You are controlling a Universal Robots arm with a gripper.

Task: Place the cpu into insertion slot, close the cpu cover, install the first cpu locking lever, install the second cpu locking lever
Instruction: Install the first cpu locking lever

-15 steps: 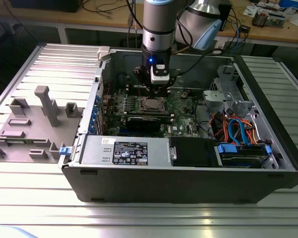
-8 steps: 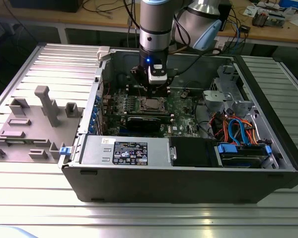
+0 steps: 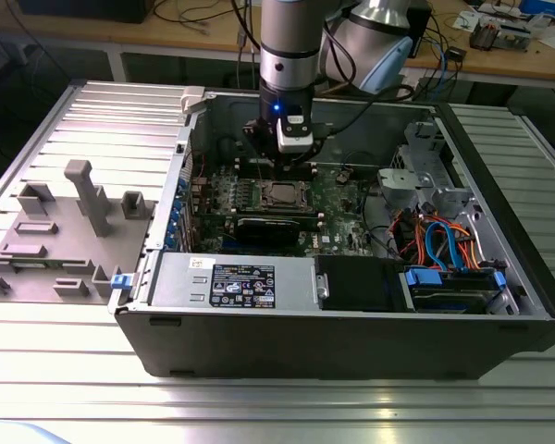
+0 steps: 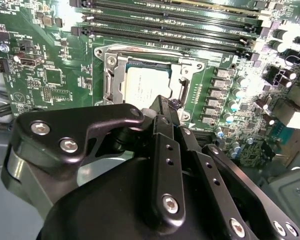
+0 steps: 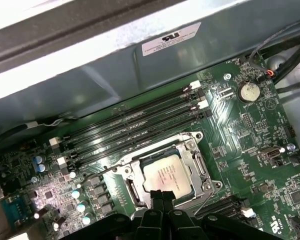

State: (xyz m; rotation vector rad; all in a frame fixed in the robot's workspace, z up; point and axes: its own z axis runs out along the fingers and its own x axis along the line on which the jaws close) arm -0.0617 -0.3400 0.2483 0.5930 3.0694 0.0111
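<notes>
Pale silver square cpu (image 5: 169,172): seated in silver-rimmed insertion slot (image 5: 139,175), grey cpu cover (image 5: 199,161) apparently down. Black gripper (image 5: 162,196) above, jaws closed, empty. Lever stage, judged; needs precise contact.

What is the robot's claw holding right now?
Nothing, as far as shows. The gripper is shut with empty tips beside the edge of the cpu cover; the cpu sits inside it.

Silver arm (image 3: 285,46); black fingers (image 4: 166,160), silver screws
</notes>
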